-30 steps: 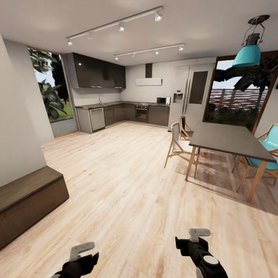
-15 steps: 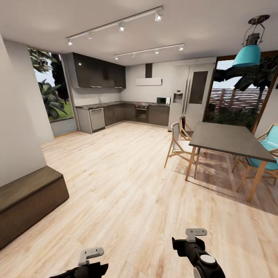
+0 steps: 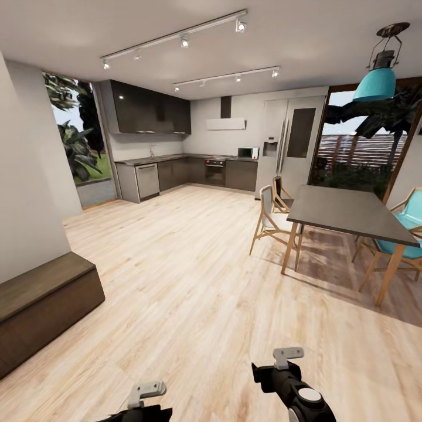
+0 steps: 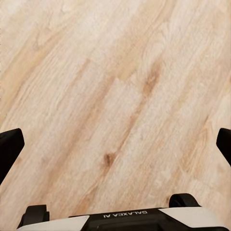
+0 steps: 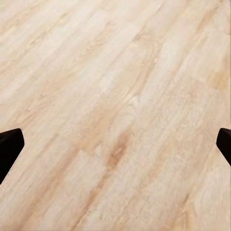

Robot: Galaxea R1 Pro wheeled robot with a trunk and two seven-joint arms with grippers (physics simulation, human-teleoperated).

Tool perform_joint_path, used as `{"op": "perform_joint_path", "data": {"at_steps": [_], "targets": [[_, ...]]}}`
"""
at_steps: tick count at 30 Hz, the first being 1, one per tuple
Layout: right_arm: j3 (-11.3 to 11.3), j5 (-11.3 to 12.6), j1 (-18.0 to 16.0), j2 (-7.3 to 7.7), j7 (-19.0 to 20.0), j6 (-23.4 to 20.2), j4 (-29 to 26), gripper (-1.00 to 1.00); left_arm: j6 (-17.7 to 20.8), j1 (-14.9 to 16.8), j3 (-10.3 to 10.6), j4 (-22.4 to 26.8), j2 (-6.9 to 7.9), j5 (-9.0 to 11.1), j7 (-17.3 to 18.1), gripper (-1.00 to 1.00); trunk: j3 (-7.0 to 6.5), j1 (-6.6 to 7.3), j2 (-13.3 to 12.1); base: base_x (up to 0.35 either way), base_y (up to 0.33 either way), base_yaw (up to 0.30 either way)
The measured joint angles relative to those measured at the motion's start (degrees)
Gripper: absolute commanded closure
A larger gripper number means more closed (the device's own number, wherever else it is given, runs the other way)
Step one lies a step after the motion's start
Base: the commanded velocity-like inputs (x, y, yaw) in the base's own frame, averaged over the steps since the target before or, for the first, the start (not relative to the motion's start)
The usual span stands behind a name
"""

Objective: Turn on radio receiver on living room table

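Landmark: dark-topped dining table.

Far left of it, a low dark wooden bench sits against the grey wall; its near corner edges the open floor. Between the bench and the dining table runs a wide stretch of light wood floor, open back to the dark kitchen cabinets behind the table's far-left side. A white-seated wooden chair stands just beside the table's left edge; teal chairs are on its right. A teal pendant lamp hangs above it.

Nearer than the table, low in the head view: left gripper, right gripper; finger spacing cannot be told there.

Wrist views add this: left gripper fingers are wide apart over bare planks; right gripper likewise, dark fingertips at opposite borders, nothing between.

The radio receiver is not in any view; this is the kitchen-dining room.
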State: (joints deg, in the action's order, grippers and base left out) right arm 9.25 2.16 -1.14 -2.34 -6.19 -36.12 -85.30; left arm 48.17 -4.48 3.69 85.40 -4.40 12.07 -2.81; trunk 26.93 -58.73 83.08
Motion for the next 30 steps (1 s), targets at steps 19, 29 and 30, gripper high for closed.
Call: {"op": "perform_joint_path", "data": {"at_steps": [19, 29, 30], "targets": [[0.33, 0.13, 0.00, 0.05, 0.57, 0.00, 0.14, -1.00, -0.01, 0.00, 0.00, -0.14, -0.09, -0.04, -0.01, -1.00, 0.08, 0.00, 0.00, 0.000, 0.000, -0.241], [0.33, 0.13, 0.00, 0.05, 0.57, 0.00, 0.14, -1.00, -0.01, 0.00, 0.00, -0.17, -0.09, -0.04, -0.01, -1.00, 0.08, 0.00, 0.00, 0.000, 0.000, -0.300], [0.33, 0.13, 0.00, 0.05, 0.57, 0.00, 0.14, -1.00, -0.01, 0.00, 0.00, -0.20, -0.09, -0.04, -0.01, -1.00, 0.08, 0.00, 0.00, 0.000, 0.000, -0.300]]}}
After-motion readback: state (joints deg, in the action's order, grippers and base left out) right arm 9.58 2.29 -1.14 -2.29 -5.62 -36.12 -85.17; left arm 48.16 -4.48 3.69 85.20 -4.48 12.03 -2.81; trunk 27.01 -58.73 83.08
